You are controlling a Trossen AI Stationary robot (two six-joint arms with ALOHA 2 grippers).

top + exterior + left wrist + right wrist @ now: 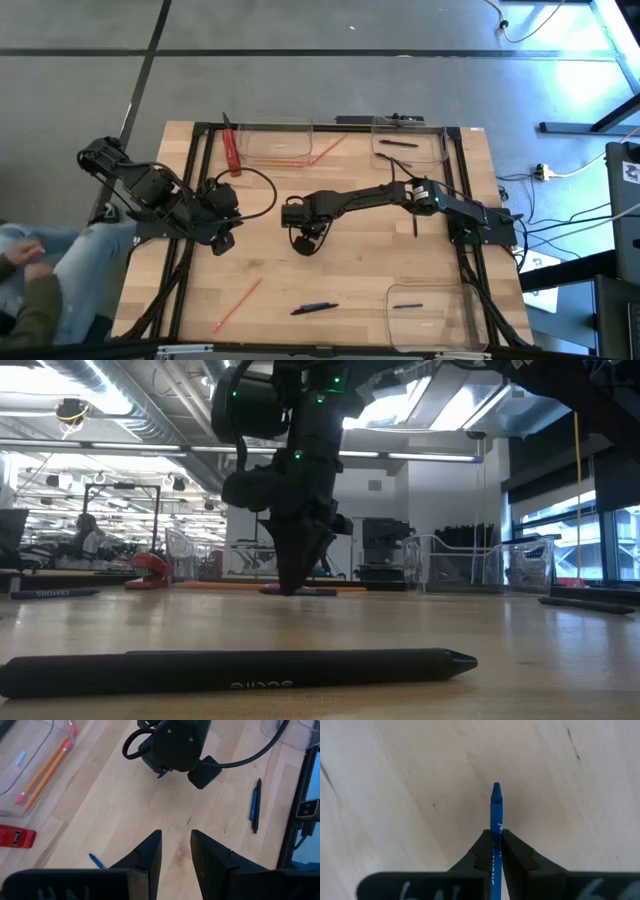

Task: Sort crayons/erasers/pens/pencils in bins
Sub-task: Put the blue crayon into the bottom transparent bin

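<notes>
In the high view the right claw (305, 243) sits near the middle of the wooden counter (350, 270), its arm reaching in from the right side of the frame. The right wrist view shows this claw pinched tight on a blue crayon (495, 815), whose pointed tip sticks out past the fingertips (512, 847) just above the bare wood. In the low view the same claw (290, 575) hangs at centre frame with its tip down at the counter surface.

The left claw (222, 240) rests at centre left of the high view, apart from the right one. In the left wrist view its two dark fingers (150, 855) stand parted with a gap between them and nothing held, pointing toward the right arm.

Three clear bins are on the counter. One bin (275, 145) at upper centre of the high view holds orange pencils (320, 152); a second bin (410, 148) at upper right holds dark pens (397, 144); a third bin (435, 312) at lower right holds one blue crayon (407, 306).

Loose on the counter, an orange pencil (237, 305) lies at lower left and a dark pen (314, 308) at lower centre, just left of the third bin. A red stapler (232, 150) lies beside the upper centre bin. A long black pen (235, 670) fills the foreground of the low view.

At the left edge of the high view a person (30, 280) is partly visible.
</notes>
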